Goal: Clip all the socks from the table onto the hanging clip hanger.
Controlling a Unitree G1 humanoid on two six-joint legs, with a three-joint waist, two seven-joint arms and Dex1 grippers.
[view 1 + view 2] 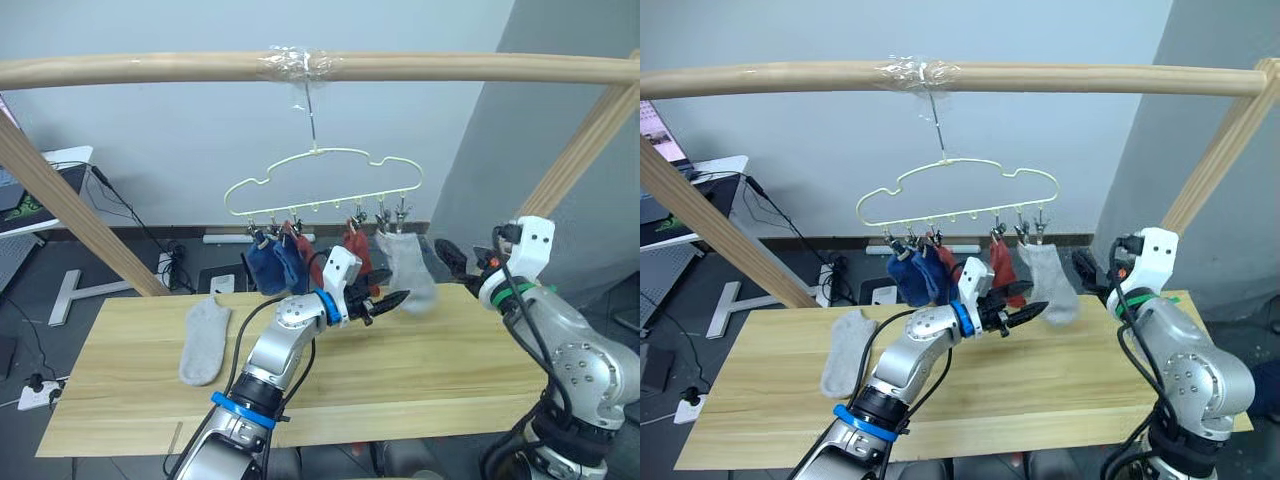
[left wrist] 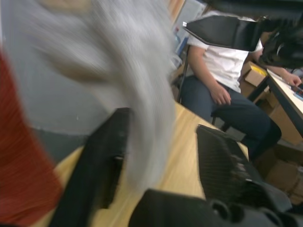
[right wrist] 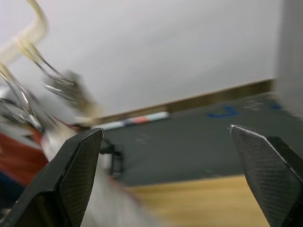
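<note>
You are moving both grippers, left gripper [image 1: 392, 300] partly open and right gripper [image 3: 170, 161] wide, holding nothing, so next you are reaching for the last grey sock [image 1: 204, 341] on the table [image 1: 420, 370] for the clip hanger [image 1: 325, 185].

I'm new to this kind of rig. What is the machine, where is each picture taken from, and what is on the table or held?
This is a two-armed humanoid robot. The two wide pictures come from its head; the two close ones from cameras on its wrists. A hanger hangs from a wooden bar, with blue, red and one grey sock clipped on. Another grey sock lies on the table. The left tool is open, beside the hanging grey sock, not gripping it. The right tool is open and empty. A seated person shows behind.
</note>
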